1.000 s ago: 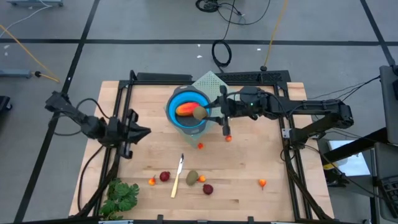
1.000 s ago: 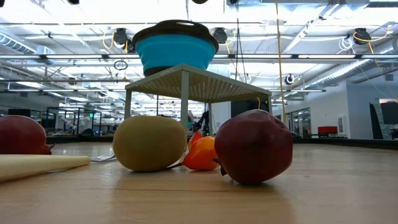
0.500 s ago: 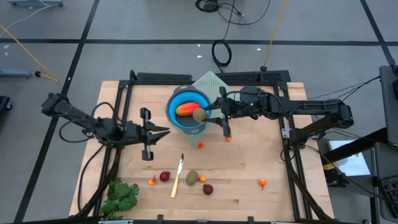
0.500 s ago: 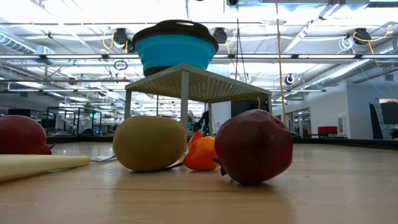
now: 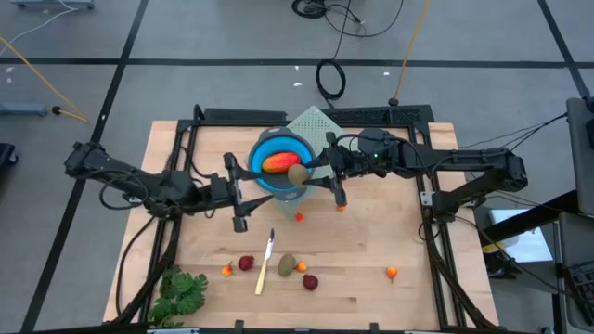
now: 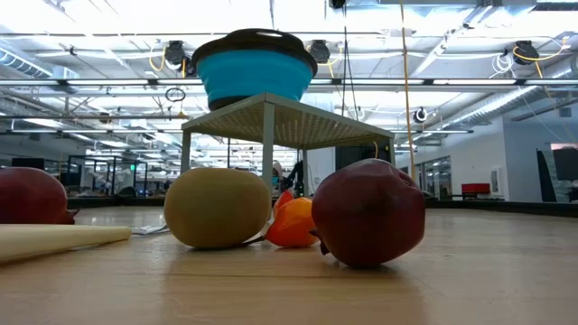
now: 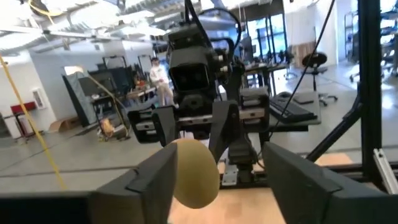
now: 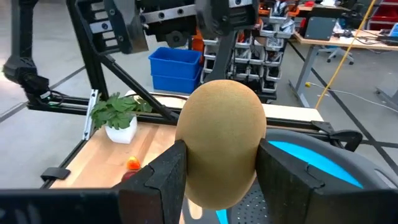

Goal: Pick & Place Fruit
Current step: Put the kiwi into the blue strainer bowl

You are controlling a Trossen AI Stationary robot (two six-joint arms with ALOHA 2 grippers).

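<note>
Holding a brown-green oval toy fruit (image 8: 221, 146) over the rim of the blue collapsible bowl (image 5: 264, 148), right pincer (image 5: 313, 173) is clamped on it. Left pincer (image 5: 243, 193), fingers spread and empty, hovers beside the bowl. No legible writing. Pale wooden tabletop (image 5: 371, 241); grey floor. One orange-red oblong (image 5: 277, 163) in bowl.

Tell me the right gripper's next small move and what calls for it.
Probably keep the fingers shut and hold still. The right gripper is shut on the brown-green oval, and the high view puts it over the blue bowl, beside the orange-red oblong already inside. Its height above the bowl is unclear. The left gripper is open beside the bowl, moving in toward the oval.
</note>
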